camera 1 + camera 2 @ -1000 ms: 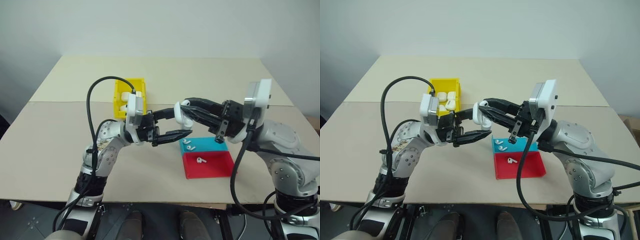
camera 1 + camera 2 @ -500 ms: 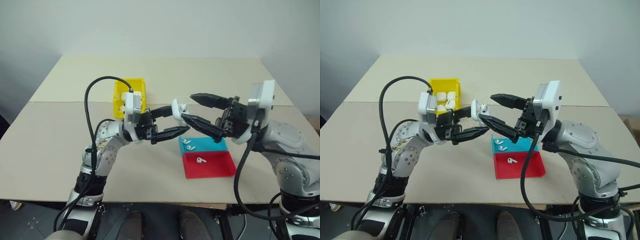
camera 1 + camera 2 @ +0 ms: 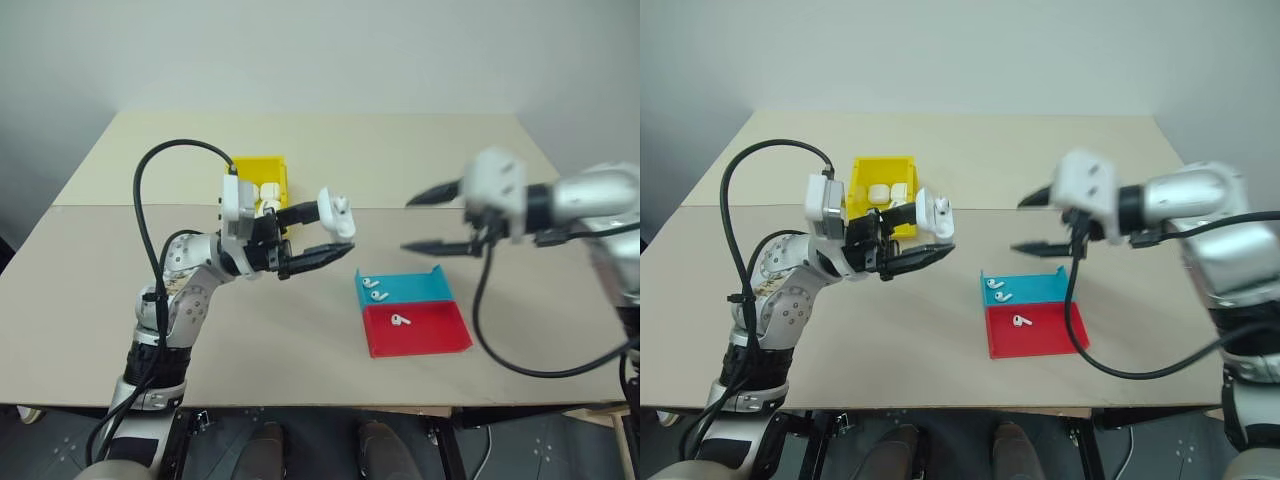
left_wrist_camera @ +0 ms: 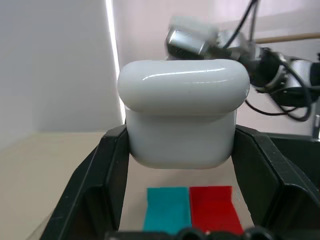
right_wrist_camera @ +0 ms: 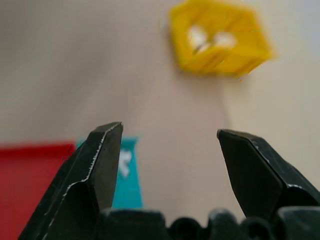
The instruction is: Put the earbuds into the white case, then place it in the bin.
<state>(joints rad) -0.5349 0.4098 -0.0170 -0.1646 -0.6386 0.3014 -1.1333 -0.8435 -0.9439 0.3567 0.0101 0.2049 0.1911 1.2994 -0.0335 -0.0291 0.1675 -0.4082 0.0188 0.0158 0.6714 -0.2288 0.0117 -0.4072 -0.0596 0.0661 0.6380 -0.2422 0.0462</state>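
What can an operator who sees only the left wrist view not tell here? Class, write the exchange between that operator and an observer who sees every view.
Operator: My left tool grips the white case. Are any earbuds lying loose?
Observer: Yes, three earbuds lie on the blue-and-red tray: two on the blue half, one on the red.
Operator: Where is the bin?
Observer: The yellow bin stands on the table beyond the left arm, with other white cases inside.
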